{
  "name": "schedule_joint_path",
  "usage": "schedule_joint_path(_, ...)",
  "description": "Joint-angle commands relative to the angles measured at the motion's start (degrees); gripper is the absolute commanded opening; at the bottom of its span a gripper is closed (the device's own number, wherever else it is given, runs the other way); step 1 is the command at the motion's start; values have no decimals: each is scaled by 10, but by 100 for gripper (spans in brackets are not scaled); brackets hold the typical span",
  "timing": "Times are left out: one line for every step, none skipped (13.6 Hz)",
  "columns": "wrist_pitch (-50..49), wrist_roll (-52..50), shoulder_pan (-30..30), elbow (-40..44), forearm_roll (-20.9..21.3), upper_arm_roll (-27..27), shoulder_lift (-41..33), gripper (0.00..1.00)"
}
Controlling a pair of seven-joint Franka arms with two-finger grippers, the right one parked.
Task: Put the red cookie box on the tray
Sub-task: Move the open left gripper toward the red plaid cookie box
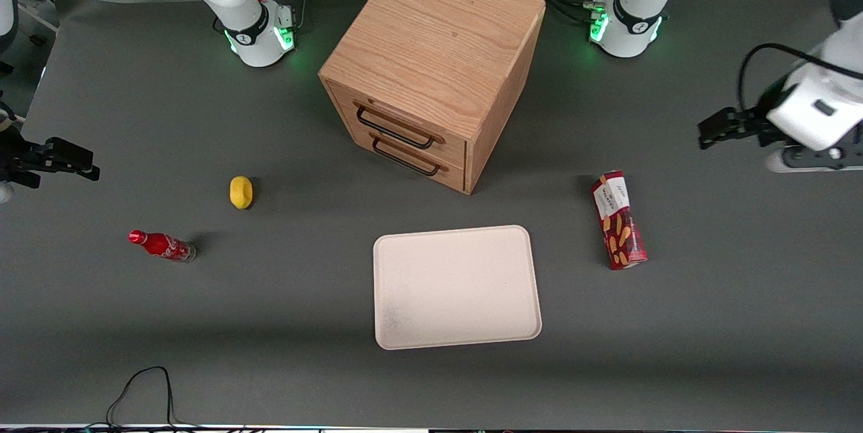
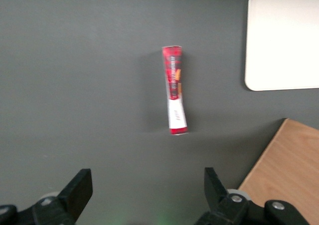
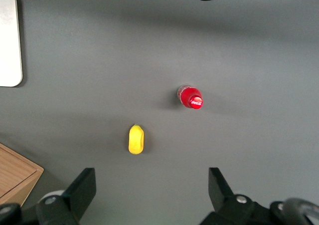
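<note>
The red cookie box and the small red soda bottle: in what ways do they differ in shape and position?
The red cookie box is a long narrow carton with biscuit pictures; the soda bottle is smaller and round with a cap. The box lies flat beside the tray, toward the working arm's end of the table; the bottle is toward the parked arm's end, near the yellow object. The open claw hangs above the box only. Both are red.

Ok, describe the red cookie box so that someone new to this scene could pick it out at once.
Start at the wooden drawer cabinet; the cream tray lies nearer the front camera. Beside the tray, toward the working arm's end where the open gripper hovers, lies the red cookie box. It is a long flat carton with biscuit pictures, unlike the small red soda bottle.
</note>
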Motion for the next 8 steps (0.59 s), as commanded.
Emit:
schedule_joint_path(20,-58,-42,-18,-1,5,-4,100)
schedule_joint_path(22,-58,-42,-24,-1,5,-6,100)
schedule_joint_path(29,-56,-40,-37,-1,6,-12,100)
schedule_joint_path(43,-56,-39,-55,-1,6,-19,100)
schedule_joint_path(63,-51,-38,-83,1,6,-29,100)
schedule_joint_path(93,-49,-36,-118,3,7,-42,100)
schedule_joint_path(122,-49,-35,-149,3,9,-51,100)
schedule_joint_path(144,-49,-35,-169,4,10,-51,100)
